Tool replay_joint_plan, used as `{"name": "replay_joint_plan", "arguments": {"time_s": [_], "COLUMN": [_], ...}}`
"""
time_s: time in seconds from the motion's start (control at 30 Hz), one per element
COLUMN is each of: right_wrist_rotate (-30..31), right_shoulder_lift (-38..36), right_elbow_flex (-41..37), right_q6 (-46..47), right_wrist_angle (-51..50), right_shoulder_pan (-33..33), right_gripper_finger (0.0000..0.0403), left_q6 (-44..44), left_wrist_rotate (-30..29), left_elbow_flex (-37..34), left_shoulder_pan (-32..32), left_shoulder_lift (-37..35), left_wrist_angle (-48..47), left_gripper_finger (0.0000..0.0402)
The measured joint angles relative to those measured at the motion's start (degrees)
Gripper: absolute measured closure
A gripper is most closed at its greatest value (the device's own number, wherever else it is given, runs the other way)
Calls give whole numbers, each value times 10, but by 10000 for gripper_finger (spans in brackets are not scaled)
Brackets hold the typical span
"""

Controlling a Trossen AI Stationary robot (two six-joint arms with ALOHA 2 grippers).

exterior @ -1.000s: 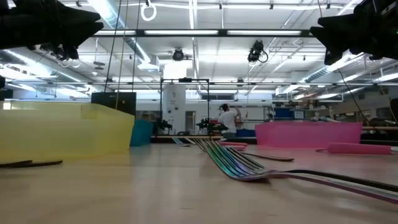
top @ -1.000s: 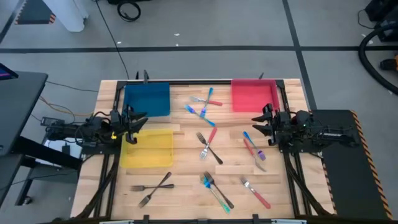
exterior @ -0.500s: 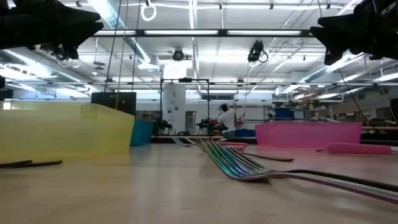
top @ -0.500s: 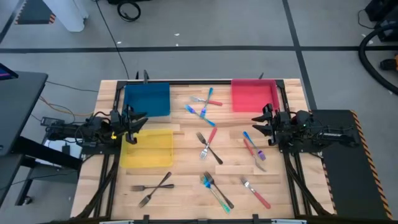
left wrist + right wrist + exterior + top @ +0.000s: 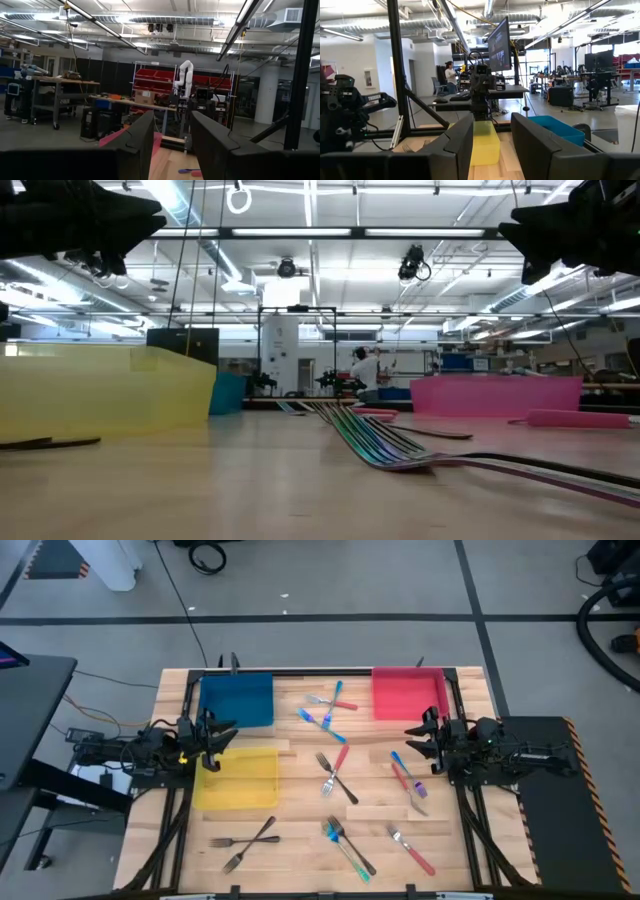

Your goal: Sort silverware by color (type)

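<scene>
nothing is sorted yet: the forks lie scattered across the middle and near part of the wooden bench, red-handled, blue-handled and plain grey ones mixed, some crossed over each other. the blue tray, yellow tray and red tray look empty. the left tool hangs at the left edge between the blue and yellow trays, fingers parted and holding nothing; the right tool waits at the right edge just below the red tray, also spread and empty. the work seems to be at its start. a sensible next move is for the right tool to drop onto the red-handled fork nearest it, pinching the handle clear of its neighbours.
</scene>
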Motion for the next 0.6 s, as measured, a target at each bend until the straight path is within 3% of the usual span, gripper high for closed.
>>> {"name": "replay_joint_plan", "arguments": {"time_s": [0.4,0.6], "right_wrist_rotate": [2,36], "right_shoulder_lift": [0,0], "right_elbow_flex": [0,0], "right_q6": [0,0], "right_wrist_angle": [0,0], "right_shoulder_pan": [0,0], "right_gripper_finger": [262,262], "left_q6": [0,28], "left_wrist_rotate": [0,0], "left_elbow_flex": [0,0], "left_shoulder_pan": [0,0], "left_shoulder_lift": [0,0], "left_wrist_angle": [0,16], "left_gripper_finger": [271,271]}}
